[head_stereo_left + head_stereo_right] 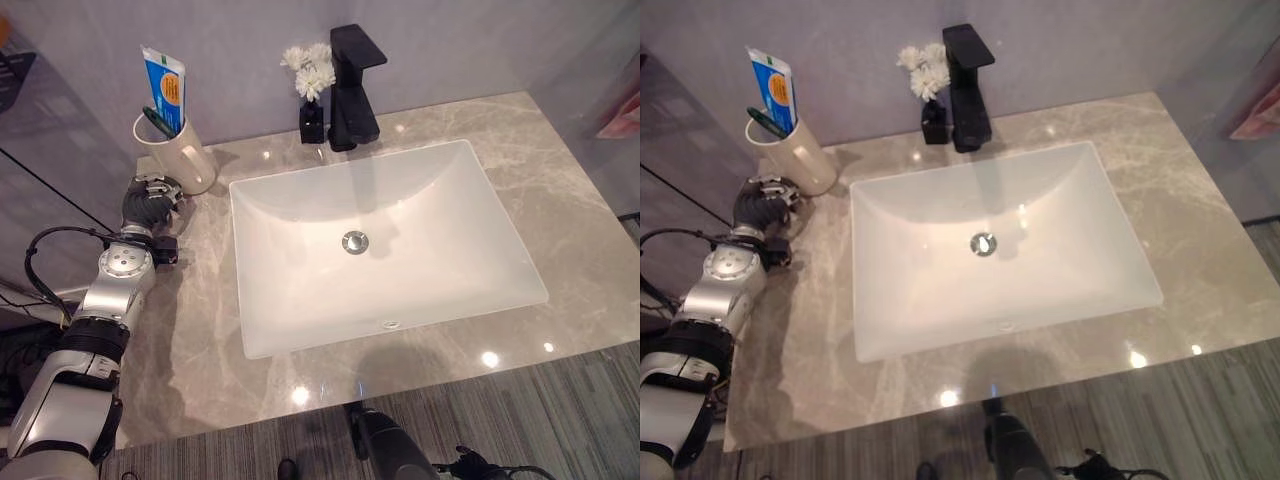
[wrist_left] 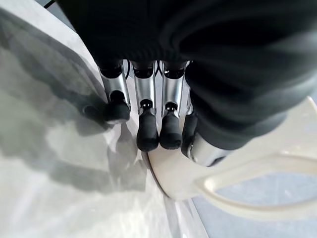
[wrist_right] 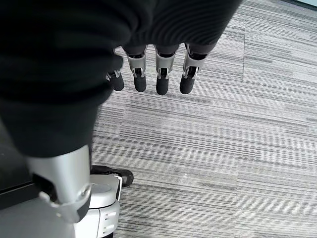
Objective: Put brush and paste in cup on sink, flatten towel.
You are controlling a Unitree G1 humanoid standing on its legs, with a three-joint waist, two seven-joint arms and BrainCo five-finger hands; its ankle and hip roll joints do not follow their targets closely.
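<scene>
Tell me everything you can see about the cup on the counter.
The cup is a cream, glossy mug that looks ceramic, with a looped handle seen in the left wrist view. It stands upright at the counter's back left corner, near the wall and left of the sink. A blue and white paste tube and a green brush stick out of its top. The left hand sits right beside it, fingers curled and close against its base; actual contact is hard to judge.

The toothbrush (image 1: 158, 119) and the toothpaste tube (image 1: 165, 90) have their lower parts hidden inside the cup (image 1: 180, 155).
</scene>
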